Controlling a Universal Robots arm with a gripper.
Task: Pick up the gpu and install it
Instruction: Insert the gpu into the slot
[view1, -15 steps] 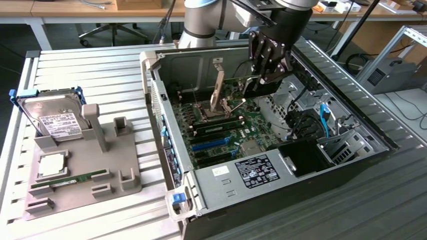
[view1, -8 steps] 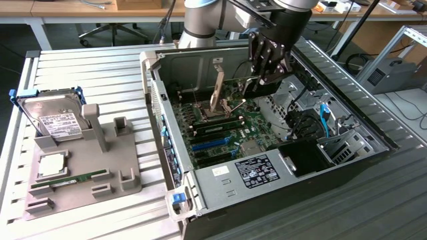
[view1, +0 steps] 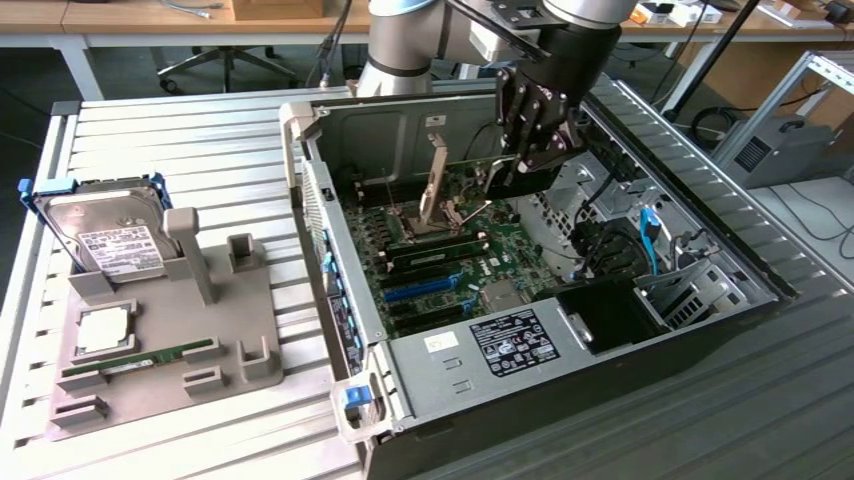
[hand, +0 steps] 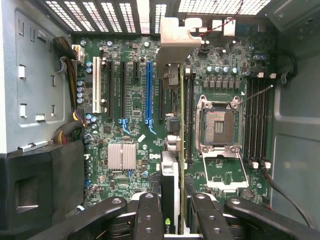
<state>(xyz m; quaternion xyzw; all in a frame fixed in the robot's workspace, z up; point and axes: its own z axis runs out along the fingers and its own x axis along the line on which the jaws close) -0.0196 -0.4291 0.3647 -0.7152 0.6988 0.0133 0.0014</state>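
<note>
Inside the open grey metal computer case (view1: 400, 130), over the green motherboard (hand: 125, 100), the black fingers (hand: 149, 215) are clamped on the thin dark gpu card (hand: 171, 175). The card stands edge-on between them, its silver bracket (hand: 172, 37) toward the vented wall.

The table (view1: 160, 130) is pale grey, ribbed in long slats. On the exterior view's left, a plain grey stand (view1: 200, 330) carries a silver hard drive (view1: 114, 245) with a white label in a blue frame (view1: 34, 190), and a green memory stick (view1: 140, 358). The computer case (view1: 427, 395) is grey with a blue clip (view1: 355, 396) and a black sticker (view1: 514, 342) printed in white. The circuit board (hand: 130, 120) is green, with a blue slot (hand: 148, 90), a white slot (hand: 96, 90) and a silver finned block (hand: 122, 156). The gripper (hand: 175, 200) is black. The graphics card (hand: 171, 175) has a silver end plate and a green logo.
</note>
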